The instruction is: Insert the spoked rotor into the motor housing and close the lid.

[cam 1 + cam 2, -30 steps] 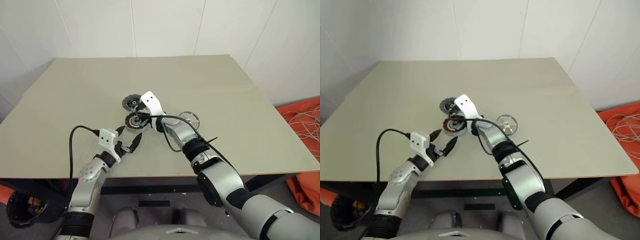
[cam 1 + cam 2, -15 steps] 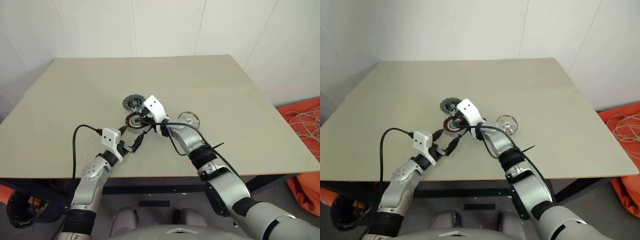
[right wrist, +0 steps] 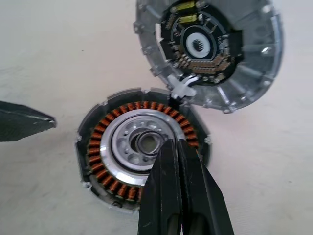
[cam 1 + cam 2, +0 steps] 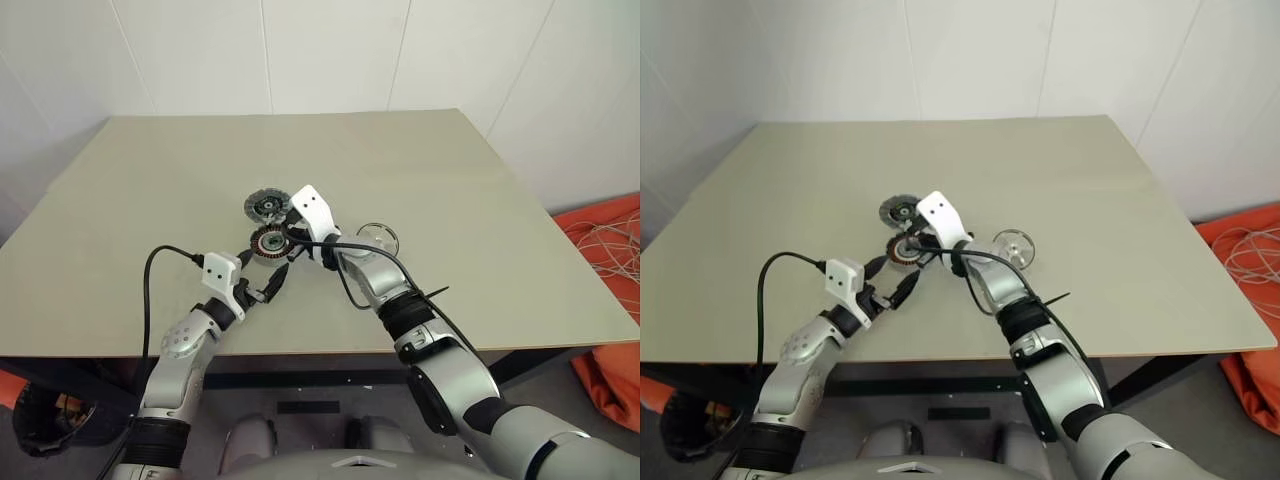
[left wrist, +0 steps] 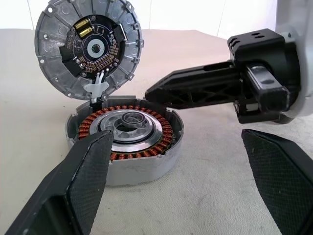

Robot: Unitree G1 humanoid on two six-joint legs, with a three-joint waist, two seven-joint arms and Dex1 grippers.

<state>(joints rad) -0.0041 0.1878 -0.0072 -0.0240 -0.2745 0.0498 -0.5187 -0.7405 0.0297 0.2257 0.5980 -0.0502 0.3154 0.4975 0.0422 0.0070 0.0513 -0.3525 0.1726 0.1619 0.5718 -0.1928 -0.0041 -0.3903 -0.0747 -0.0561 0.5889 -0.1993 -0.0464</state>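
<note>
Mid-worktop (image 4: 470,180): we find the motor housing (image 4: 268,240) lying flat, copper windings up, centre hub bare, no rotor seated.
Lid: grey finned lid (image 4: 266,206) is hinged open behind the housing, circuit side showing in the wrist views, joined to the housing at a small tab.
Spoked rotor: silver spoked rotor (image 4: 379,238) rests on the worktop to the right of the housing, apart from it, just beyond the right forearm; nothing holds it.
Right end effector: the right end effector (image 3: 178,156) is clenched, fingers pressed together with nothing between them, tips poised over the housing's right side, beside the hub; we cannot tell whether they touch.
Left end effector: the left end effector (image 4: 264,278) is released, fingers spread wide, hovering just on the near side of the housing, empty.
Key relation: we judge the rotor lies to the right of both end effectors; the right arm is clearly nearer, but its tip points away from the rotor, toward the housing.
Next move, our reading: the right end effector would need to swing rightward and spread before any pick-up.
</note>
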